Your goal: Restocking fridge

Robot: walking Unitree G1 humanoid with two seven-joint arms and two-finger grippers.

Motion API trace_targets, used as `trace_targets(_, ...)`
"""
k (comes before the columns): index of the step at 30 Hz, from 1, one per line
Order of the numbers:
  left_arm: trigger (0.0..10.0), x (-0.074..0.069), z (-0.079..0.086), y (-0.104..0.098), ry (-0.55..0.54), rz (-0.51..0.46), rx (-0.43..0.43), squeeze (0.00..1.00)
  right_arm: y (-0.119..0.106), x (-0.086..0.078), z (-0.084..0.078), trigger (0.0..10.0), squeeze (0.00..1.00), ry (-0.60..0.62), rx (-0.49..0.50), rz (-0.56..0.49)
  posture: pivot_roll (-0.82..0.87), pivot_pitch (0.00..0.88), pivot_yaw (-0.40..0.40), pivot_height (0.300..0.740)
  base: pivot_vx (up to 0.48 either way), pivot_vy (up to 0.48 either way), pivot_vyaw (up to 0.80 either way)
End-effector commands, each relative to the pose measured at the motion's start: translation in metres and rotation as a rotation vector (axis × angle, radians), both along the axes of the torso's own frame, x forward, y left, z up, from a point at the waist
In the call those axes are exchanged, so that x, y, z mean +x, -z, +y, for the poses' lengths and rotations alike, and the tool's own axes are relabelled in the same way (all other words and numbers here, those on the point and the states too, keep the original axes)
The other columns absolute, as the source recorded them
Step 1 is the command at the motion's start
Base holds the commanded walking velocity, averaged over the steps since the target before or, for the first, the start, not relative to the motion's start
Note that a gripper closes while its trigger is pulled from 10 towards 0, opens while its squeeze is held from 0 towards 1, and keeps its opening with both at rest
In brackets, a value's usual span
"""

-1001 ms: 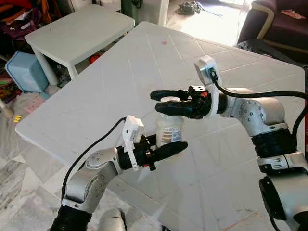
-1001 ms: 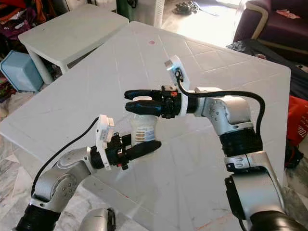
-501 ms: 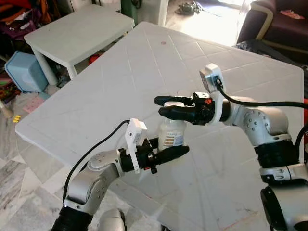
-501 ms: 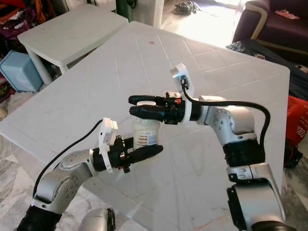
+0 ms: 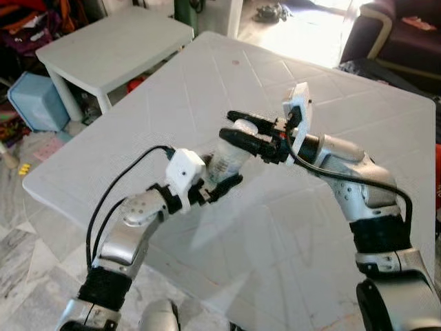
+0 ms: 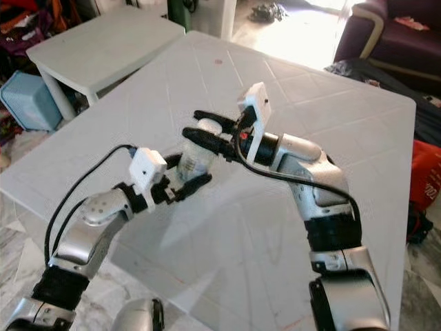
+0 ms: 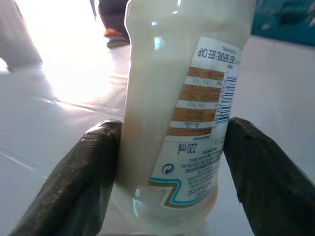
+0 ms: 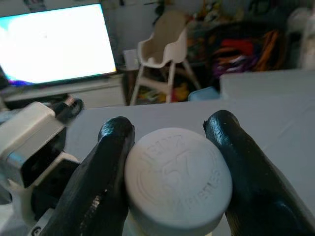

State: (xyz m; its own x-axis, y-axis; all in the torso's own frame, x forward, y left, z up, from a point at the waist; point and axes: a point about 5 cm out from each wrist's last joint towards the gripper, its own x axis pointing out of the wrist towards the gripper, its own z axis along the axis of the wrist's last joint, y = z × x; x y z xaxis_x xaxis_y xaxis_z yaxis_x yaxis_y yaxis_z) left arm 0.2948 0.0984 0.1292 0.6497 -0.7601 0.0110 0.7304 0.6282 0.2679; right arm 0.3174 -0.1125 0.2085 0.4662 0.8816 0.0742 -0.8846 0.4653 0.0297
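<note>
A small bottle [image 5: 224, 157] of pale liquid with a white cap [image 5: 242, 127] and a brown and teal label hangs tilted above the big white table [image 5: 310, 89]. My left gripper [image 5: 227, 181] is shut on the bottle's lower body; in the left wrist view the bottle [image 7: 172, 113] sits between both black fingers [image 7: 83, 182]. My right gripper [image 5: 229, 125] reaches in from the right and is shut on the cap. In the right wrist view the cap [image 8: 178, 179] is pinched between the two fingers [image 8: 106, 177].
A smaller white table [image 5: 110, 41] stands at the far left with a blue bin [image 5: 38, 100] and clutter beside it. A dark sofa [image 5: 400, 27] is at the far right, and a red item [image 6: 427, 179] lies on the floor beyond the table's right edge.
The bottle has gone from upright to tilted, its cap now leaning up and to the right. Both arms shifted left and farther over the table; the left wrist turned. Both grips held.
</note>
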Motion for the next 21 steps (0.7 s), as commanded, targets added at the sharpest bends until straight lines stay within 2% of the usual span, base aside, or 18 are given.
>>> trace_targets(1,10.0,0.008,0.016,-0.004,-0.094,-0.057,0.031,1.00,-0.010,-0.001,-0.008,0.0,0.00,0.058,-0.015,-0.070,-0.03,0.054,-0.048,0.740,0.000,0.000,0.00)
trace_targets(3,10.0,0.012,0.019,-0.003,-0.127,-0.080,0.053,1.00,-0.010,-0.003,-0.006,0.0,0.00,0.074,-0.032,-0.102,-0.04,0.051,-0.043,0.740,0.000,0.000,0.00)
trace_targets(4,10.0,0.015,0.023,-0.003,-0.158,-0.126,0.110,1.00,-0.011,-0.002,-0.006,0.0,0.00,0.109,-0.064,-0.145,-0.04,0.049,-0.040,0.740,0.000,0.000,0.00)
trace_targets(6,10.0,0.018,0.027,-0.001,-0.199,-0.151,0.143,1.00,-0.010,0.001,-0.006,0.0,0.00,0.152,-0.083,-0.164,-0.04,0.047,-0.036,0.740,0.000,0.000,0.00)
trace_targets(7,10.0,0.020,0.030,-0.001,-0.236,-0.153,0.137,1.00,-0.009,0.003,-0.007,0.0,0.00,0.192,-0.102,-0.174,-0.05,0.046,-0.033,0.740,0.000,0.000,0.00)
trace_targets(8,10.0,0.024,0.038,0.000,-0.330,-0.140,0.119,1.00,-0.006,0.009,-0.011,0.0,0.00,0.282,-0.150,-0.206,-0.05,0.046,-0.021,0.740,0.000,0.000,0.00)
trace_targets(11,10.0,0.028,0.055,0.005,-0.503,-0.101,0.064,1.00,-0.001,0.012,-0.018,0.0,0.00,0.418,-0.176,-0.231,-0.06,0.050,0.005,0.740,0.000,0.000,0.00)
trace_targets(12,10.0,0.028,0.064,0.009,-0.590,-0.074,0.037,1.00,0.002,0.012,-0.021,0.0,0.00,0.461,-0.185,-0.242,-0.07,0.052,0.010,0.740,0.000,0.000,0.00)
trace_targets(16,10.0,0.026,0.077,0.013,-0.710,-0.051,-0.028,1.00,0.003,0.006,-0.028,0.0,0.00,0.543,-0.149,-0.287,-0.07,0.052,0.013,0.740,0.000,0.000,0.00)
trace_targets(17,10.0,0.025,0.081,0.013,-0.756,-0.058,-0.033,1.00,0.003,0.004,-0.030,0.0,0.00,0.573,-0.123,-0.283,-0.07,0.052,0.012,0.740,0.000,0.000,0.00)
trace_targets(18,10.0,0.025,0.090,0.015,-0.860,-0.060,-0.051,1.00,0.002,0.000,-0.034,0.0,0.00,0.651,-0.073,-0.287,-0.06,0.048,0.003,0.740,0.000,0.000,0.00)
trace_targets(19,10.0,0.025,0.090,0.015,-0.860,-0.060,-0.051,1.00,0.002,0.000,-0.034,0.0,0.00,0.651,-0.073,-0.287,-0.06,0.048,0.003,0.740,0.000,0.000,0.00)
trace_targets(20,10.0,0.025,0.096,0.015,-0.945,-0.075,-0.059,1.00,0.002,-0.003,-0.035,0.0,0.00,0.690,-0.052,-0.302,-0.06,0.048,-0.002,0.740,0.000,0.000,0.00)
trace_targets(21,10.0,0.024,0.099,0.014,-0.965,-0.062,-0.075,1.00,0.004,-0.006,-0.038,7.7,0.00,0.785,-0.052,-0.308,-0.06,0.046,-0.013,0.740,0.000,0.000,0.00)
